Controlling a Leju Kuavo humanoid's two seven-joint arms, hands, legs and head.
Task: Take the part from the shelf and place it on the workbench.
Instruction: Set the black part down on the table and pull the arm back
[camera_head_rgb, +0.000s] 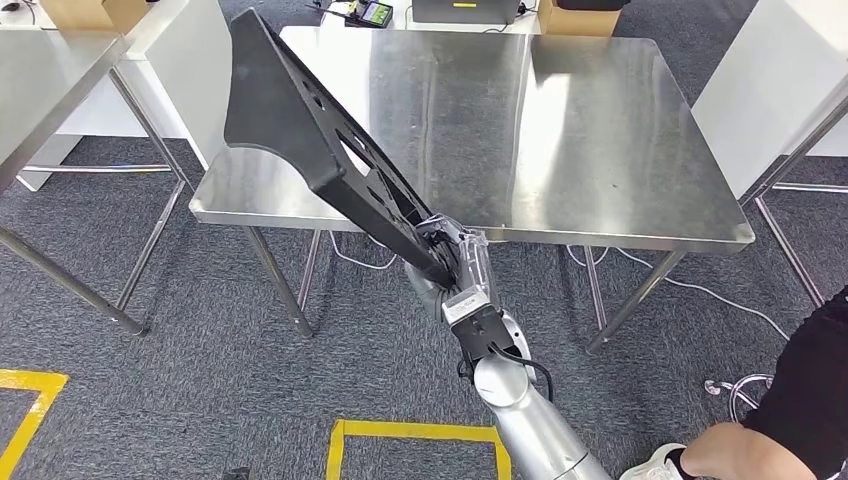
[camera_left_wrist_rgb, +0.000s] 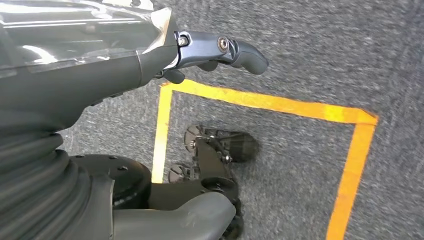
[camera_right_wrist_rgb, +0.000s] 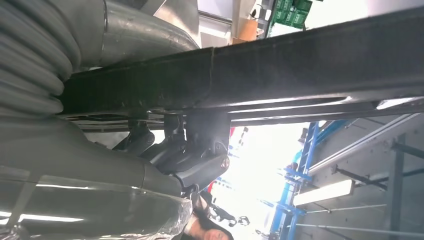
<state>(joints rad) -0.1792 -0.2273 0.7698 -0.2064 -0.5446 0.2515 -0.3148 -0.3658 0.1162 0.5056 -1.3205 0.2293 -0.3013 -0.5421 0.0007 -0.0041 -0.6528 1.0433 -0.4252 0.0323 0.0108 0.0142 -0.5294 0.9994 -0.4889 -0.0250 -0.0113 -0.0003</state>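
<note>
Shiny steel worktop (camera_head_rgb: 560, 130) on grey carpet. Right hand (camera_head_rgb: 455, 255) gripping long black part (camera_head_rgb: 310, 140), tilted up over the worktop's near left corner. Left hand (camera_left_wrist_rgb: 220, 52) empty, fingers apart, above yellow floor tape (camera_left_wrist_rgb: 280, 105).

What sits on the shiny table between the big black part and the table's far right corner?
Nothing: in the head view that stretch of the steel table is bare. The black part, held by the right hand, hangs tilted over its left side.

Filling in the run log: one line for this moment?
right hand: holds black part | part: tilted above workbench, not set down | left hand: holds nothing, above carpet
</note>
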